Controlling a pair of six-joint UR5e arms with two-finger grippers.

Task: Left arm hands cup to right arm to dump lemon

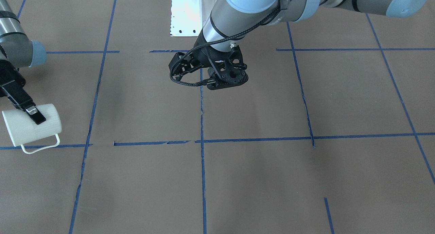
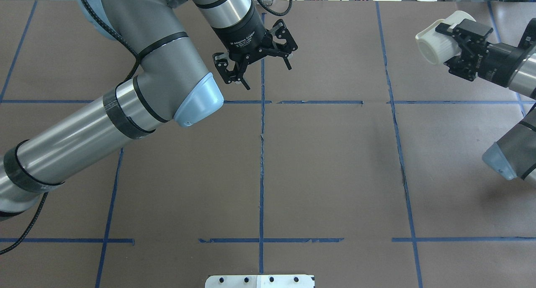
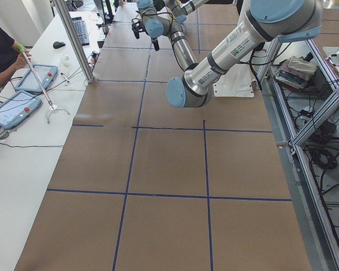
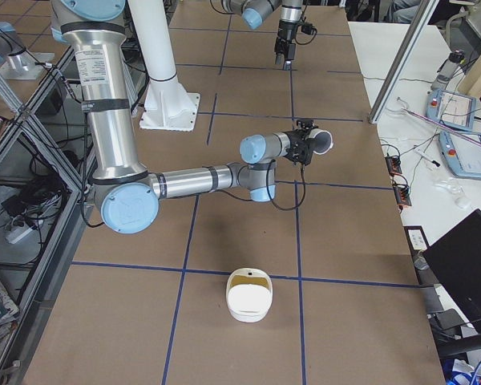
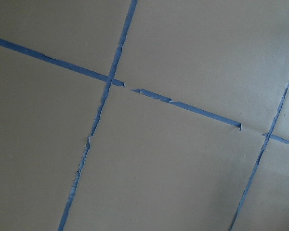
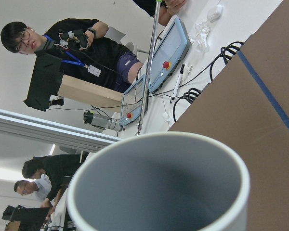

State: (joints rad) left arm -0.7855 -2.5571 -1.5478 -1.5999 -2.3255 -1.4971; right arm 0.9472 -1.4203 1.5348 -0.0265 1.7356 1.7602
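Observation:
My right gripper [image 2: 451, 43] is shut on the off-white cup [image 2: 437, 45] and holds it on its side above the table's far right corner. In the front-facing view the cup [image 1: 20, 130] lies level with its loop handle hanging down, and one black finger [image 1: 35, 115] crosses its wall. The right wrist view looks into the cup's [image 6: 159, 192] grey inside, and no lemon shows there; the lemon is out of view. My left gripper [image 2: 266, 72] hangs open and empty over the middle blue tape line, well apart from the cup. The left wrist view shows only taped table.
A white bowl [image 4: 248, 295] with a yellowish patch inside stands on the table toward the right end. The white mounting plate [image 2: 259, 281] sits at the robot's base. Beyond the far edge, an operators' bench holds tablets [image 4: 457, 104] and cables. People sit there [image 6: 72, 43].

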